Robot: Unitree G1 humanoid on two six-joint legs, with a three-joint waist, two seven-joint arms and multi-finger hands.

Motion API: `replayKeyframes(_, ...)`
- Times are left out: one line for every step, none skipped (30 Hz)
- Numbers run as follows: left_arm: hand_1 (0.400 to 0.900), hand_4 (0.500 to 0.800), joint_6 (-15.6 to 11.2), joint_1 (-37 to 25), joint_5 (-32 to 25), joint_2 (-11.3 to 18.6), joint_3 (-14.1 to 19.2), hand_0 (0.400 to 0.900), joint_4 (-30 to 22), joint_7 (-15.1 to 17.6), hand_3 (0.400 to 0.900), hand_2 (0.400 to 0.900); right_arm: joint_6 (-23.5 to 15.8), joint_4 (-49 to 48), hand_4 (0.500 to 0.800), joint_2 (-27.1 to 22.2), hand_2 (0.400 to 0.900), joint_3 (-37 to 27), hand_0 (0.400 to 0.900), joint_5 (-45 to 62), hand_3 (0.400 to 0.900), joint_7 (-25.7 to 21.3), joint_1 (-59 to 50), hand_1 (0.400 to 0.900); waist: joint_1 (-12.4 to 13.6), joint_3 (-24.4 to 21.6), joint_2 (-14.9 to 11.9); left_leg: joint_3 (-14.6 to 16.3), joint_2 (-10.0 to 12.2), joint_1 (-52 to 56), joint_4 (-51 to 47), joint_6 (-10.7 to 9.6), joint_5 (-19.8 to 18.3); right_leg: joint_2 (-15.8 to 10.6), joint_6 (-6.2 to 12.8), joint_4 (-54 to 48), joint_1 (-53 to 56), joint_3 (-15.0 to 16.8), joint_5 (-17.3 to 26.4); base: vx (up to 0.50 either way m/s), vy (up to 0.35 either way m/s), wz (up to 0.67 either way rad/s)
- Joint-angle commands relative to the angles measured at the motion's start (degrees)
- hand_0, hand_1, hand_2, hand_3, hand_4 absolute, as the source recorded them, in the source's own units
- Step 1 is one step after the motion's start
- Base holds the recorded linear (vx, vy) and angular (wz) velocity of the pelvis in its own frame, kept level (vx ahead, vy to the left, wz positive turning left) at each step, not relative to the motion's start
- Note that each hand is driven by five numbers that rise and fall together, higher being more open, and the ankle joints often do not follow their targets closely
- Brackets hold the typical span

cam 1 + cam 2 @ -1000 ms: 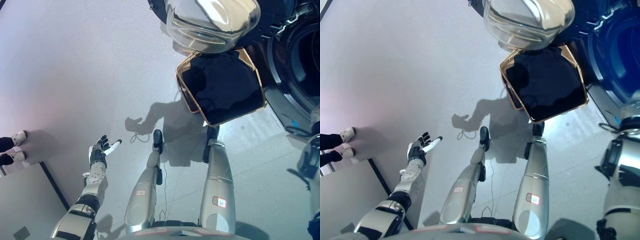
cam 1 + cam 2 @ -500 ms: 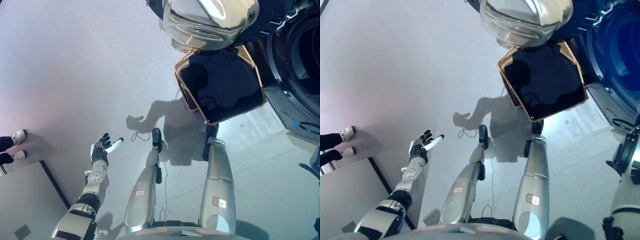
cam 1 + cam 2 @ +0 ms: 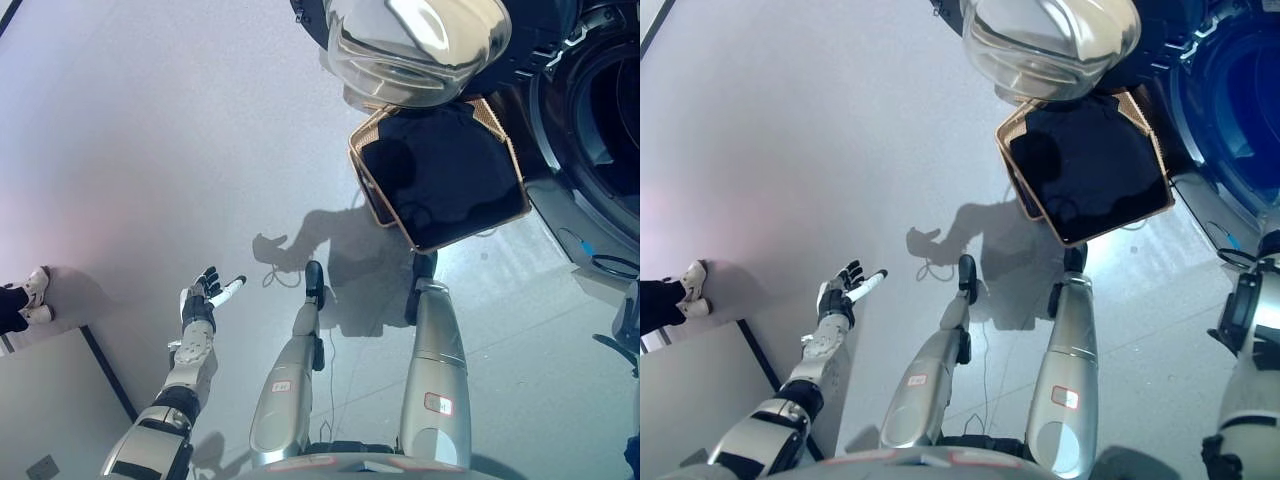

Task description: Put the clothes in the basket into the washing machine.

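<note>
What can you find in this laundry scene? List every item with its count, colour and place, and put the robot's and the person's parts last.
Basket: one, tan woven, on the floor before the washing machine.
Clothes: dark pile, count unclear, filling the basket.
Washing machine: one, dark, upper right, drum open.
Machine door: one, clear glass with a silvery rim, swung open above the basket.
Platform: one, grey with a dark edge, lower left.
Left hand: one, dark with a white, black-tipped thumb, open, held over the floor at lower left.
Right hand: not visible.
Person's shoes: white, left edge.
</note>
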Motion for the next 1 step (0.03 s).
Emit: replayKeyframes(0.900,0.800,-2.1,0.6,-0.9,5.2,0.7,0.900,5.3,1.2,0.900,0.900,-1.8,-0.8,0.800,0.9,0.900,4.9,0.900,-5.5,0.900,1.3,3.2,0.900,-1.0,-5.3,-4.9,-1.3,2.3,11.5,-0.1,-1.5,-9.6,-3.1,9.44,-11.2,3.8,4.5,12.5,0.00,0.000,0.00)
